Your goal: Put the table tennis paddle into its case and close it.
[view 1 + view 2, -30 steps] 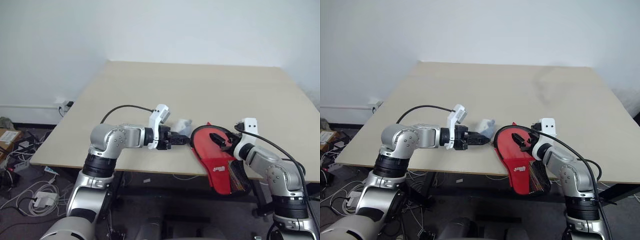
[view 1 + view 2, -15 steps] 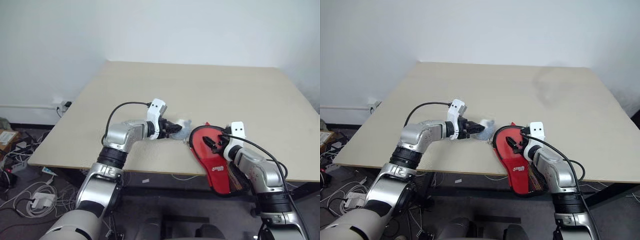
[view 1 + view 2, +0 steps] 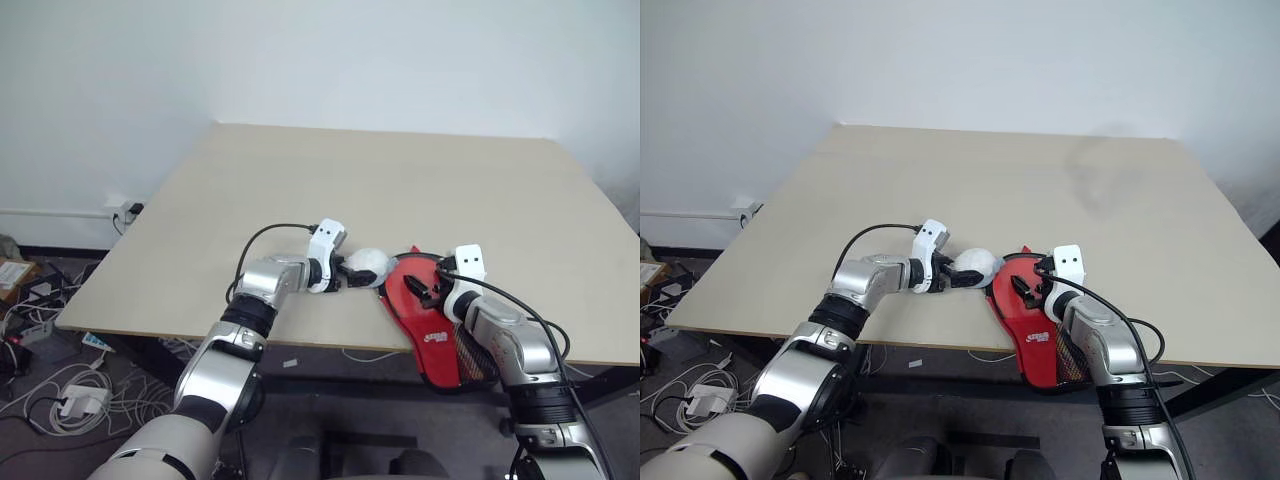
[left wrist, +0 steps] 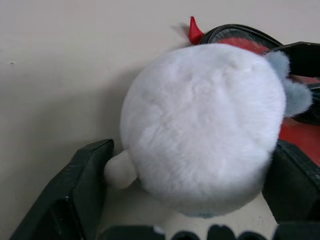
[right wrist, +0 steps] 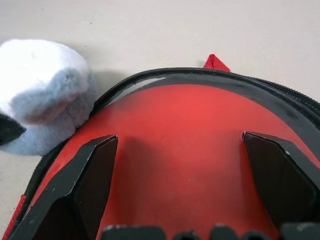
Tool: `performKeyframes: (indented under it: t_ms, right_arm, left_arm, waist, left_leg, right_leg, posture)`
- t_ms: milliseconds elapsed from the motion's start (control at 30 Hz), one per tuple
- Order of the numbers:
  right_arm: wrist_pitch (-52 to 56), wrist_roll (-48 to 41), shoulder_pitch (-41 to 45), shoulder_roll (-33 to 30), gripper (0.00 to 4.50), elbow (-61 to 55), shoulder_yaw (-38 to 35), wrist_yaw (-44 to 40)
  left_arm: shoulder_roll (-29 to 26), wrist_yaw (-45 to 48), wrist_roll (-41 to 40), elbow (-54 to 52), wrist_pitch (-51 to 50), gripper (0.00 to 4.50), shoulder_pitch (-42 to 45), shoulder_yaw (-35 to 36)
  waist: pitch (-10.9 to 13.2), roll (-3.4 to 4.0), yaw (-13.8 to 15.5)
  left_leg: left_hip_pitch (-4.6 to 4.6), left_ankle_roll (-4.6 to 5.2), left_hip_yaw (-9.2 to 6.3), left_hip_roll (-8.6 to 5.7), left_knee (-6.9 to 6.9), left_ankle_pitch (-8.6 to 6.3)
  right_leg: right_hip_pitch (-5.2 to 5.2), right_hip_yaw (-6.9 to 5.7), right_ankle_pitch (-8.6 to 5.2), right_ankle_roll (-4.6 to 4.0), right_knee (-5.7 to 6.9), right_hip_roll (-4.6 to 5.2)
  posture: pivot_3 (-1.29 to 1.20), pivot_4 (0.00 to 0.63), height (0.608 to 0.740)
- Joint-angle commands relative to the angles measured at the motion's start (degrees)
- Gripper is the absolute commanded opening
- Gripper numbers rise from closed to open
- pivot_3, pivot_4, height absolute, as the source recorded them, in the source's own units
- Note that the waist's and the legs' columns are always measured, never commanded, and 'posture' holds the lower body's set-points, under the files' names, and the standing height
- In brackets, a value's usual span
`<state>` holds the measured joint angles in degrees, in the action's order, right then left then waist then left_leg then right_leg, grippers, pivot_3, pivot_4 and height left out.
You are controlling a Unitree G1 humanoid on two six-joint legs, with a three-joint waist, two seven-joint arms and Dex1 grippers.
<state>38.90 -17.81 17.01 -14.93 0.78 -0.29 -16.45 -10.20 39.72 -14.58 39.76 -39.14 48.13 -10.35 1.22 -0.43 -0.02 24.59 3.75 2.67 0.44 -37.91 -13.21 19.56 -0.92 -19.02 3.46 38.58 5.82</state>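
the left gripper (image 4: 192, 195) is open around a white plush lump (image 3: 366, 267). just right of it, the table tennis paddle (image 3: 420, 305) lies in the case (image 3: 472, 358) at the table (image 3: 400, 190) front edge, long axis pointing toward the robot, under the open right gripper (image 5: 192, 172).

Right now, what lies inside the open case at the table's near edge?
The red table tennis paddle lies in the case, whose black zipped rim curves around the blade. The right hand hangs open over the blade. The handle end is hidden inside the case's red lower part.
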Motion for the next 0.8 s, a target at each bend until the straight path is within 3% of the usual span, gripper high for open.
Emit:
performKeyframes:
  t_ms: [33, 467, 500, 800]
  right_arm:
    - [1.65, 1.05, -1.9, 0.5, 4.33, 1.73, 1.52, -0.52]
    - [3.5, 2.95, -2.7, 0.77, 4.33, 1.33, 2.43, -1.05]
    - [3.73, 3.07, -2.88, 0.72, 4.33, 1.35, 2.73, -1.19]
    - [6.67, 4.99, -3.93, 0.73, 4.33, 1.84, 4.37, -1.38]
  left_arm:
    - [0.47, 0.23, 0.57, 1.38, 1.32, 4.48, 1.68, 1.83]
    - [2.01, 0.43, 2.77, 9.13, 6.03, 0.58, 6.63, 5.03]
    - [2.28, -0.76, 3.25, 10.74, 7.19, 0.42, 7.55, 5.38]
    - [4.24, -8.92, 5.43, 26.5, 18.59, 0.42, 17.98, 9.22]
  waist:
    - [-0.02, -0.04, 0.0]
    - [-0.07, -0.11, 0.07]
    - [-0.08, -0.13, 0.06]
    - [-0.24, -0.39, 0.01]
  left_leg:
    - [0.0, 0.0, 0.0, 0.0, 0.01, 0.0]
    - [0.0, 0.01, -0.05, 0.04, 0.0, -0.01]
    - [0.0, 0.01, -0.05, 0.04, -0.01, -0.01]
    - [0.0, 0.01, -0.04, 0.02, 0.0, -0.01]
  right_leg:
    - [0.0, 0.0, 0.0, 0.0, 0.0, 0.0]
    - [-0.01, -0.04, 0.0, 0.0, 0.01, 0.01]
    - [-0.01, -0.04, 0.0, 0.0, 0.01, 0.01]
    - [0.02, -0.04, 0.0, 0.0, 0.02, -0.01]
  posture:
    - [0.0, 0.0, 0.715]
    - [0.0, 0.0, 0.715]
    - [0.0, 0.0, 0.715]
    - [0.0, 0.0, 0.715]
